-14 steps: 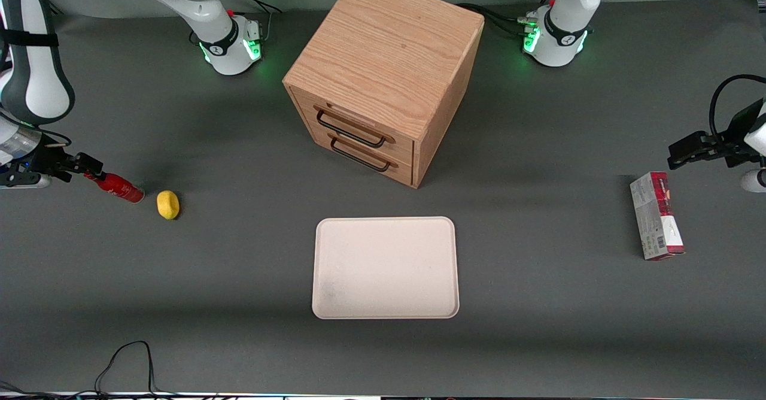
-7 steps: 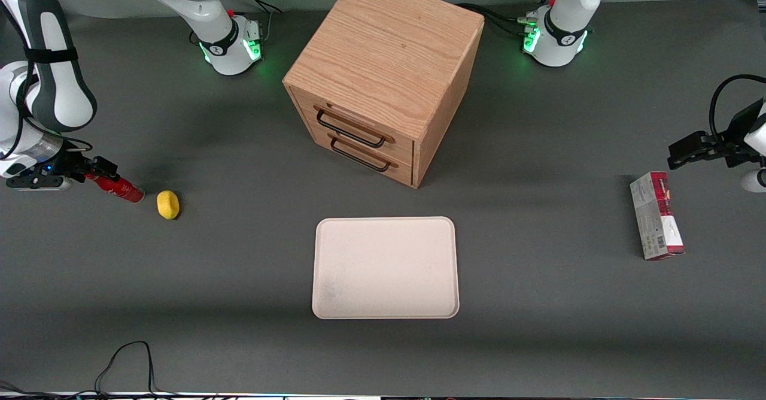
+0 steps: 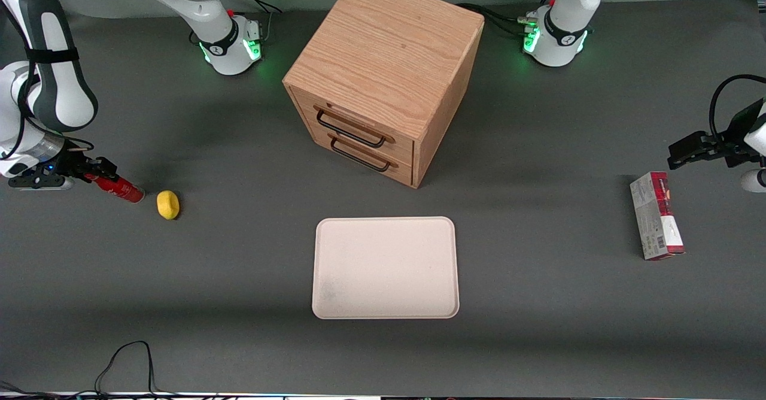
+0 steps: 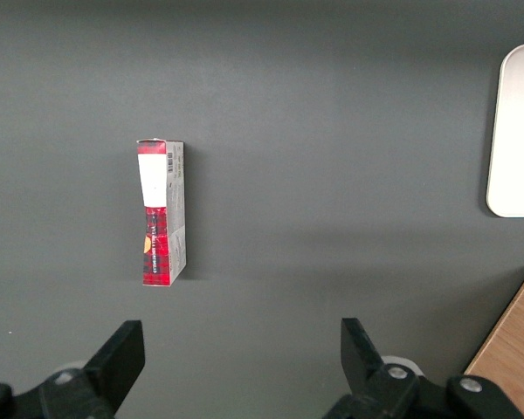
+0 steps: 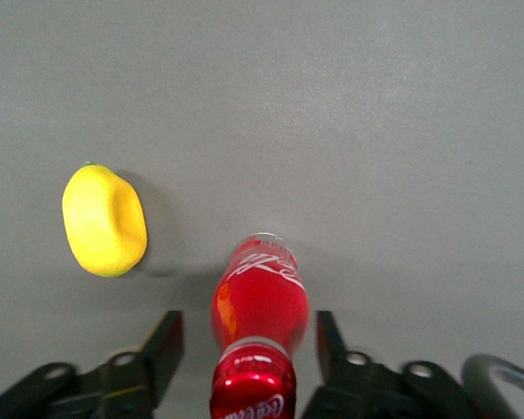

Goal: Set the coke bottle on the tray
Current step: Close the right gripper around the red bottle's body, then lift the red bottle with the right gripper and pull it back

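A: Where is the coke bottle (image 3: 121, 188)?

B: Standing upright on the grey table (image 3: 538, 304) toward the working arm's end, a lemon (image 3: 168, 204) just beside it.

A: And the gripper (image 5: 244, 345)?

B: Up at the bottle's neck end, its two fingers (image 5: 163, 345) spread wide, one on each side of the bottle with gaps showing, so it grips nothing.

A: The tray (image 3: 386, 267)?

B: Flat in front of the wooden drawer cabinet (image 3: 383, 76), well apart from the bottle. A red-and-white carton (image 3: 656, 215) lies toward the parked arm's end

Right arm bent down at its table end; gripper (image 5: 244, 336) well above tabletop, fingers (image 5: 164, 345) spread apart
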Robot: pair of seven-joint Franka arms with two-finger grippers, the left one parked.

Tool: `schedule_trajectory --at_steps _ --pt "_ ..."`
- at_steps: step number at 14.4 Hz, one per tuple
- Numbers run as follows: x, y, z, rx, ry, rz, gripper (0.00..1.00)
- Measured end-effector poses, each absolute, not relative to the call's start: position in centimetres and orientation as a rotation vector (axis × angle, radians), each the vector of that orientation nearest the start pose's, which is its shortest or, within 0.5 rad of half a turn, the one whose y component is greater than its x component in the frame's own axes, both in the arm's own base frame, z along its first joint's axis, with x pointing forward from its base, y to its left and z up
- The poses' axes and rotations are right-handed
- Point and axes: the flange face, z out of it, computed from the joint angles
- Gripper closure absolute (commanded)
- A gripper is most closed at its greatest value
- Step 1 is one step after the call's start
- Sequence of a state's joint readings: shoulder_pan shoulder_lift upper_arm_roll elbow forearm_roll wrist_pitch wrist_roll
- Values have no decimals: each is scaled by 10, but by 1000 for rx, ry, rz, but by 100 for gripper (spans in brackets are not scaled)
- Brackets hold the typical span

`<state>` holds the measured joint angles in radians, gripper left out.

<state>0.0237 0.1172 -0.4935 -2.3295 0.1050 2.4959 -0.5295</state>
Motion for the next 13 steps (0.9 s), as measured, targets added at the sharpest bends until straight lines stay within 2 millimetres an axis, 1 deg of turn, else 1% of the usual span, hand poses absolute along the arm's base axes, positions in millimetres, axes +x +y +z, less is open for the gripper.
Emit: schedule_trajectory --at_steps 5,6,7,8,10,11,13 --pt "466 -237 302 -3163 26 -106 100" --pt "468 -237 304 -3160 25 -99 100" --pt "473 -237 311 -3151 30 -82 100" --pt "481 -236 322 -3139 43 -61 100" --pt "506 -230 358 -3120 82 -47 100" --pt "520 -224 381 -3113 99 -50 100" --pt "546 -207 433 -3099 118 -47 100"
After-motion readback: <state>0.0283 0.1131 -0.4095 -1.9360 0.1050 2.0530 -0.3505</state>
